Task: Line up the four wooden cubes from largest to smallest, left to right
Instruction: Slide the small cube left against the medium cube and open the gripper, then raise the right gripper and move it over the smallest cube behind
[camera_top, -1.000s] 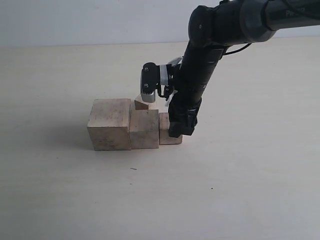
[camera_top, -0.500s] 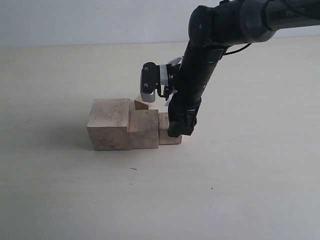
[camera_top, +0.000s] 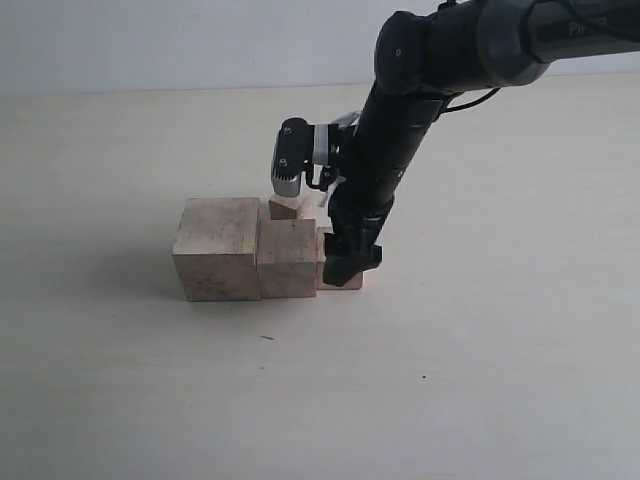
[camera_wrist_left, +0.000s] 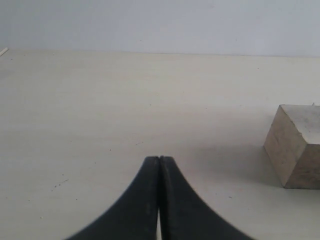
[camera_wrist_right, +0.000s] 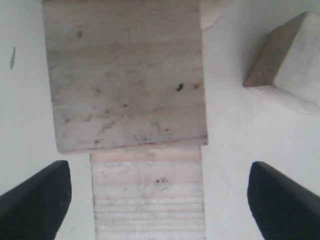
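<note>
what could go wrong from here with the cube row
1. The right gripper's open fingers straddle the third-largest pale wooden cube, which sits against the second-largest pale wooden cube. A crooked lift could drag it out of line.
2. The smallest pale wooden cube lies behind the row, close to the arm's wrist. Reaching for it might bump the row.

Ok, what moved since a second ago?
The right pincer tipped and slid slightly leftward, its jaws open on either side of the third cube. The largest cube and second cube seem nudged a touch leftward. Nothing was grabbed, but the third cube was let go. The smallest cube behind the row stayed put.
</note>
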